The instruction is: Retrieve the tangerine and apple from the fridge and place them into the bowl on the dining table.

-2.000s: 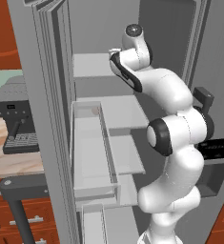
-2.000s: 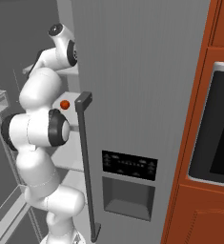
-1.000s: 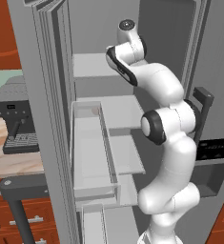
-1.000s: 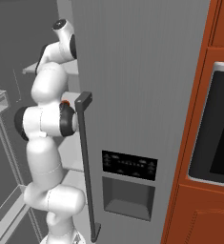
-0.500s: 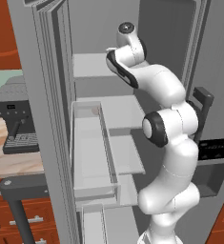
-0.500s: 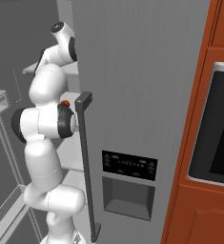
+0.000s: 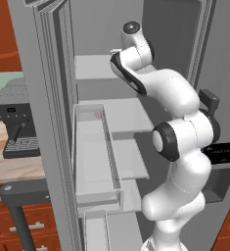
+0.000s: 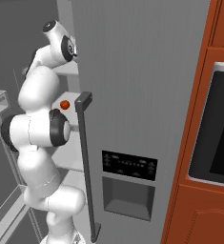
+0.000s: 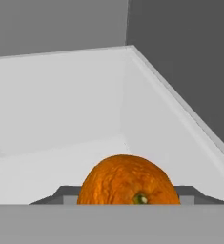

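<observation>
Gripper (image 9: 128,202) jaws are closed on the tangerine (image 9: 128,181), which sits low between them on a white upper shelf (image 9: 61,119) inside the fridge (image 8: 142,95). 1 apple (image 8: 64,104) rests on a lower shelf.

White fridge shelf (image 9: 61,124), upper level: tangerine (image 9: 127,181) sits on it, near rt wall. Shelf below (image 8: 70,116): apple (image 8: 64,104) resting on it, by door edge.

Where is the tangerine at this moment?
In the hand view, the tangerine sits low at the centre, on a white shelf inside the fridge, close in front of the gripper and near the shelf's corner.
</observation>
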Controlling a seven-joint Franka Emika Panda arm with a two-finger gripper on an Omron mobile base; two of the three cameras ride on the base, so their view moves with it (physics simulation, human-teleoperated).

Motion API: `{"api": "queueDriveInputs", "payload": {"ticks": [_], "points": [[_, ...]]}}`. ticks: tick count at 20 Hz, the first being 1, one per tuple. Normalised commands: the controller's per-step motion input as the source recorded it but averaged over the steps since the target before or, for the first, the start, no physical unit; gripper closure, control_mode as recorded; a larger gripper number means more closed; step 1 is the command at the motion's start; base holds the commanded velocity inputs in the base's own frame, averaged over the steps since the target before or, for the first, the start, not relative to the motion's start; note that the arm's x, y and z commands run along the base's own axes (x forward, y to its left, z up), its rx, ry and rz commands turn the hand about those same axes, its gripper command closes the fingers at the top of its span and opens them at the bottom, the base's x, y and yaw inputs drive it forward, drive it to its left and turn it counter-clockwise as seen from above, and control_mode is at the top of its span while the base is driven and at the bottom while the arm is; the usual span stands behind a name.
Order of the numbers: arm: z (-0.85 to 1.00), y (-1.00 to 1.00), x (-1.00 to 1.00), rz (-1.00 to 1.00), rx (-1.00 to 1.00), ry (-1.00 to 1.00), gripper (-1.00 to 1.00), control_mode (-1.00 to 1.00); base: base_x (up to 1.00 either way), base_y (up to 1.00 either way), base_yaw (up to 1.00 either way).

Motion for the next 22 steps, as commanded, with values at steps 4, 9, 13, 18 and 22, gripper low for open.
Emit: {"api": "queueDriveInputs", "payload": {"ticks": [4,9,13,18,22], "points": [[0.13,0.0,-1.0,-0.04,0.01,-0.03,1.0,-1.0,0.0,0.0,0.0],[0.15,0.01,-1.0,-0.01,0.04,-0.07,1.0,-1.0,0.0,0.0,0.0],[0.03,0.0,-1.0,0.01,0.17,-0.06,1.0,-1.0,0.0,0.0,0.0],[0.0,0.0,-1.0,0.11,0.28,0.0,1.0,-1.0,0.0,0.0,0.0],[0.0,0.0,-1.0,0.15,0.22,0.0,1.0,-1.0,0.0,0.0,0.0]]}}
